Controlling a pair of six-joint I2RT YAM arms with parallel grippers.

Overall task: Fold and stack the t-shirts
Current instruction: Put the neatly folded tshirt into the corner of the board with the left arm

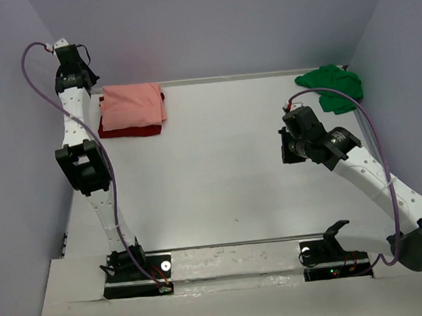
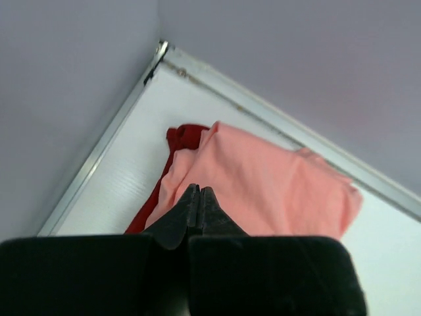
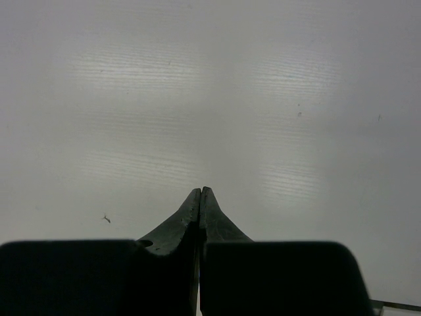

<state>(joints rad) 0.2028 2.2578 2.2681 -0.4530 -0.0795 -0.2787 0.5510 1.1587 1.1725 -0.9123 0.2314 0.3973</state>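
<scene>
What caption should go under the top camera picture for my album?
Folded salmon-pink t-shirt atop the dark red t-shirt; bright green t-shirt crumpled in the far right corner.

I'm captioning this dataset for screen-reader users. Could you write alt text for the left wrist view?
A folded salmon-pink t-shirt lies on a dark red t-shirt in a corner of the white table. At the bottom edge, the left gripper points toward them, its black fingers shut on nothing.

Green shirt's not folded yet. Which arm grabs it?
Right. The green t-shirt lies crumpled in the far right corner, near the right gripper, shut and empty over bare table. The left gripper, also shut, is across the table, above the salmon-pink t-shirt stacked on the dark red t-shirt.
</scene>
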